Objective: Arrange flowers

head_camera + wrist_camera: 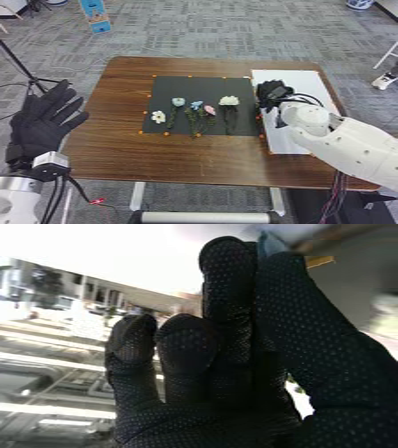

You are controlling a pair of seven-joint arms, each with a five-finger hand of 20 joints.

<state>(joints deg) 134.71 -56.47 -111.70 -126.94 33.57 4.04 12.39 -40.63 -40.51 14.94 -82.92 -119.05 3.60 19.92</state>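
Five flowers lie on the black mat (191, 82), and their stems point toward six o'clock. From the middle of the mat, the small white flower (158, 117) is at eight o'clock, the pale blue flower (179, 101) at ten, the blue flower (196, 105) close to the middle, the pink flower (210, 110) at four and the large white flower (229, 100) between two and three. My right hand (274, 93) is between two and three o'clock, farther out, where the mat meets the white sheet (289, 142). My thumb and one finger come together and pinch a blue piece (270, 245); what it is exactly, I cannot tell. My left hand (43, 120) is at nine o'clock, beside the brown table (178, 160), its fingers wide apart and holding nothing.
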